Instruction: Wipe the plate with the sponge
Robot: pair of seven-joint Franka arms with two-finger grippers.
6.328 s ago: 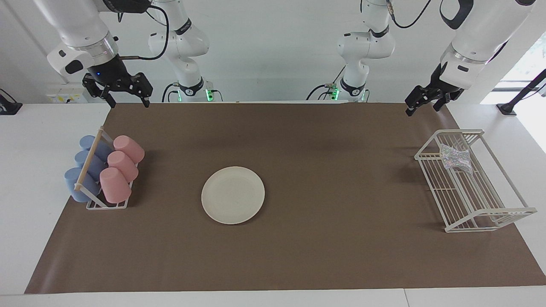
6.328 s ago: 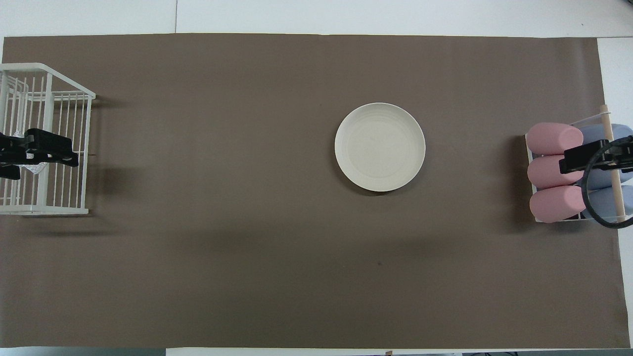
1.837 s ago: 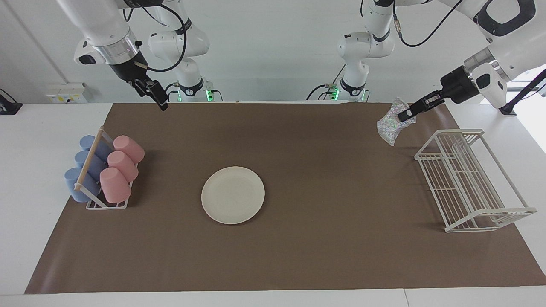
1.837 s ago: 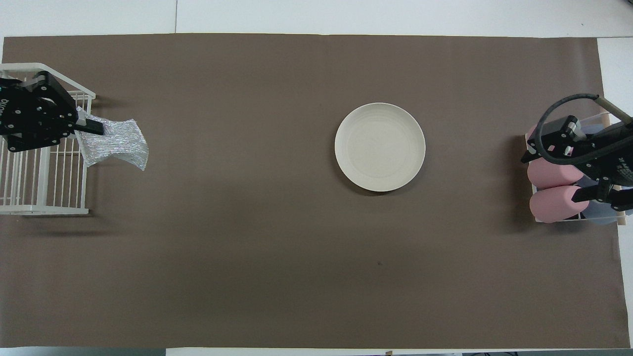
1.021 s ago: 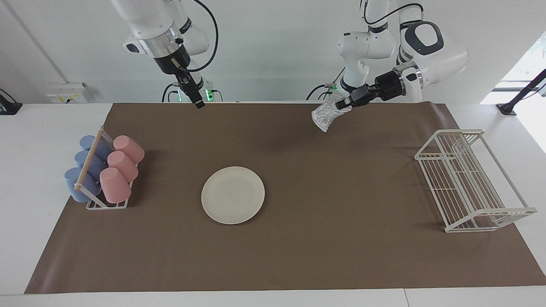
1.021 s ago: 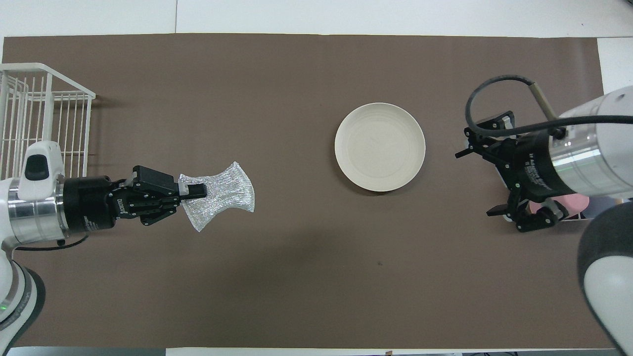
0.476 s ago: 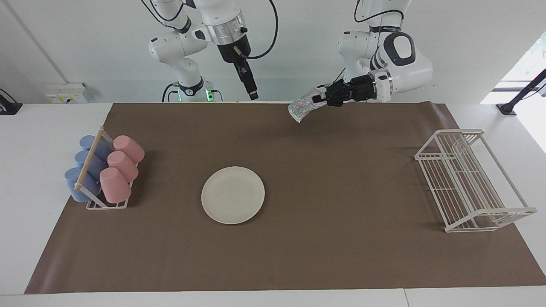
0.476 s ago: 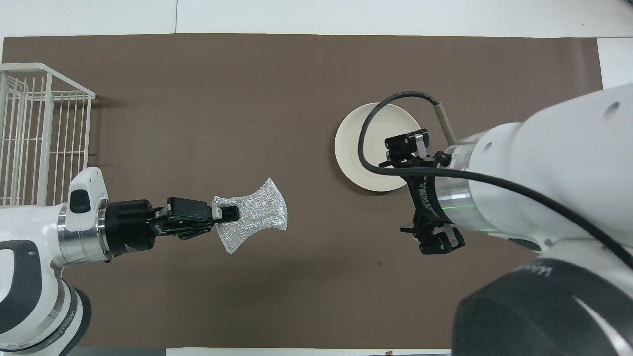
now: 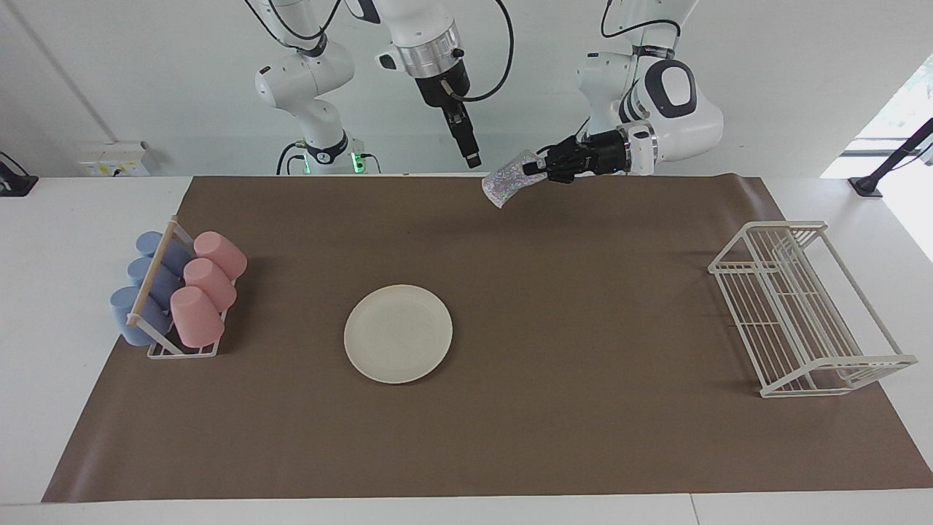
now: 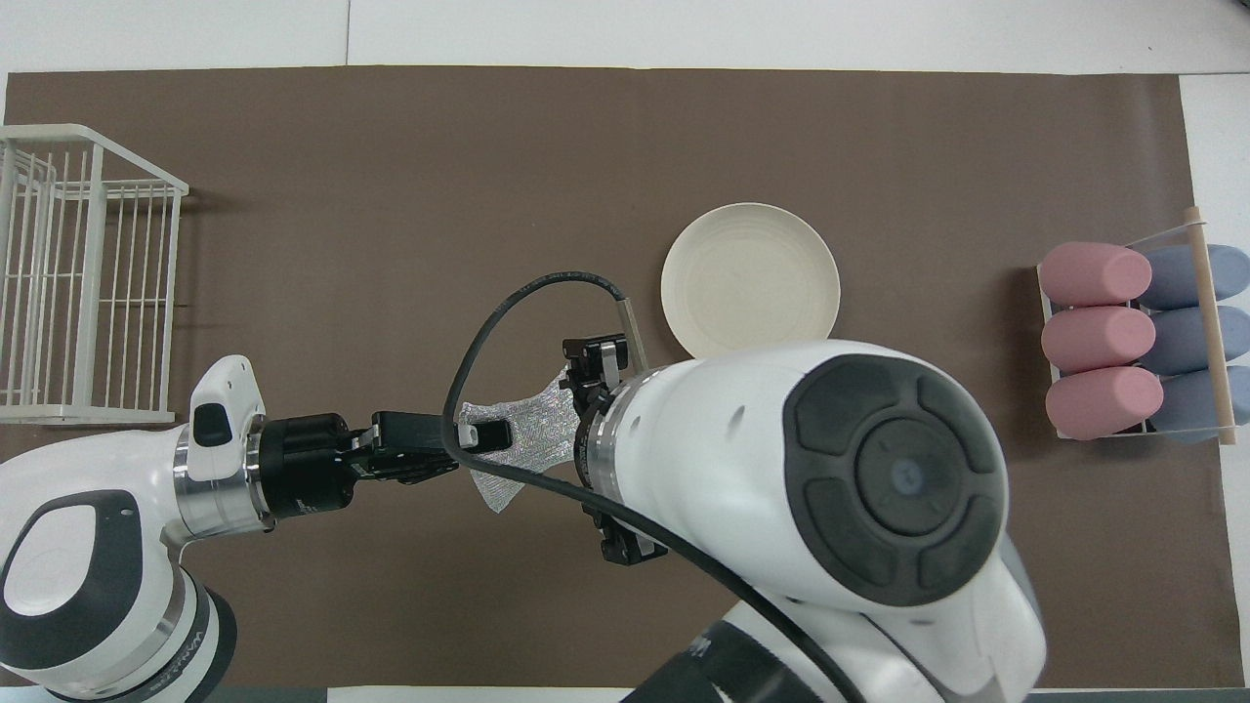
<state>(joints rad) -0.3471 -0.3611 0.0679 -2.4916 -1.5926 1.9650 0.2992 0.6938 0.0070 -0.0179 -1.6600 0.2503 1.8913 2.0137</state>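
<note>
Overhead: right arm (image 10: 830,508) masks sponge (image 10: 522,444) partly.

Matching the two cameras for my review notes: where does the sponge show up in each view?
Facing view: the sponge hangs near the top centre, held up in the air by the left gripper.
Overhead view: the sponge sits low of centre, partly hidden by the right arm.
Shared landmark: the plate, flat on the brown mat.
</note>
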